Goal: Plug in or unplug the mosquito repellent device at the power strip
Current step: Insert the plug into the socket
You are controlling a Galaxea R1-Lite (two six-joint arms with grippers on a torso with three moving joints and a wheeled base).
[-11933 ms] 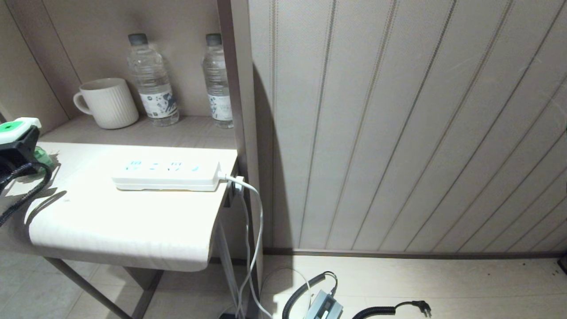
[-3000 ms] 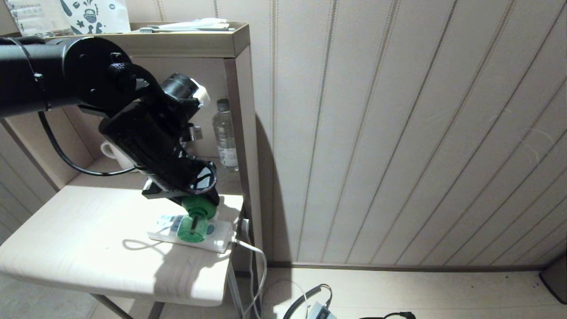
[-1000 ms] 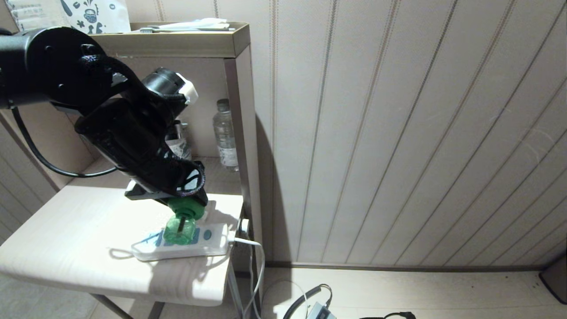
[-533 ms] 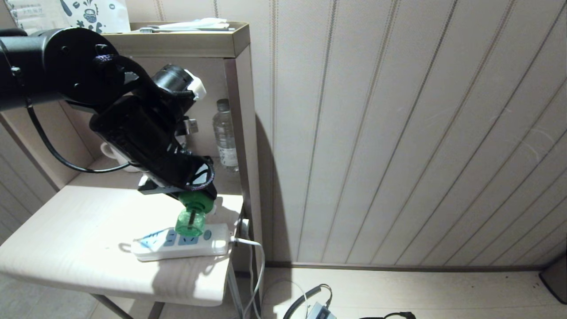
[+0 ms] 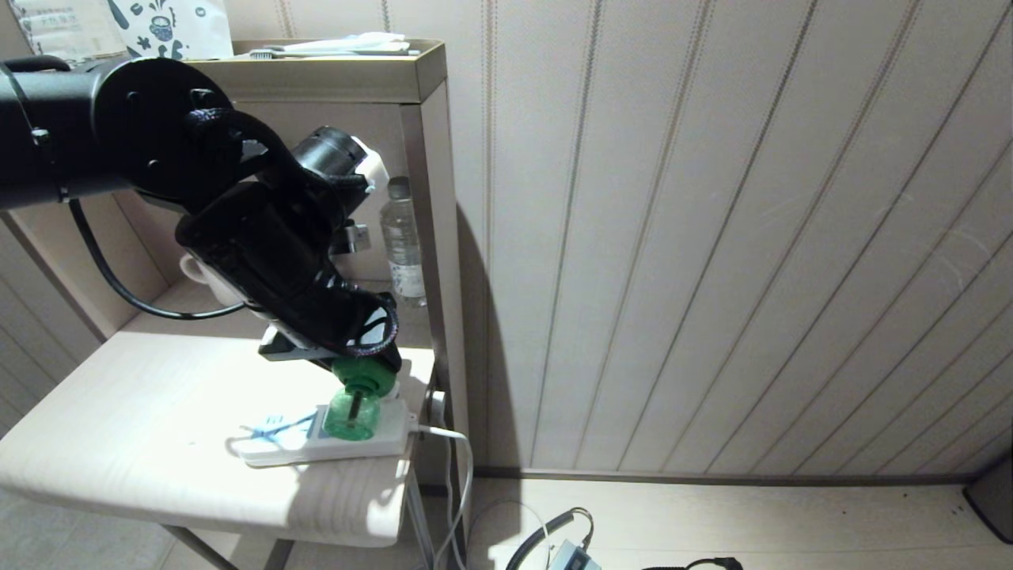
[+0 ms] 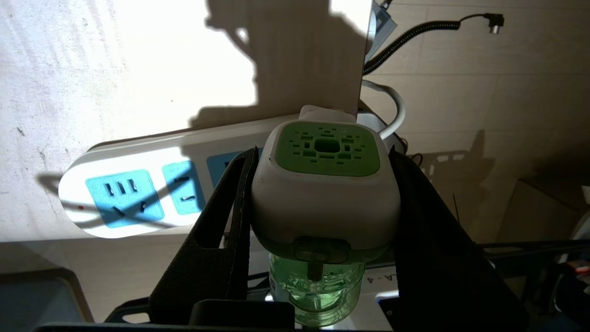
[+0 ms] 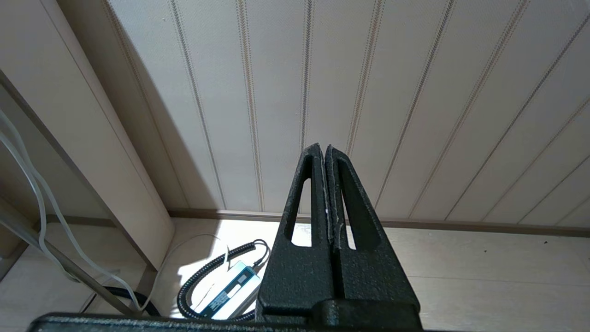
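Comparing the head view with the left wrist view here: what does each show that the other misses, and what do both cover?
Only the head view shows the clear water bottle in the shelf niche, the white mug behind the arm, and the panelled wall.

Only the left wrist view shows the device's slotted green top face.

Both show the left gripper shut on the white-and-green mosquito repellent device over the cord end of the long white power strip.
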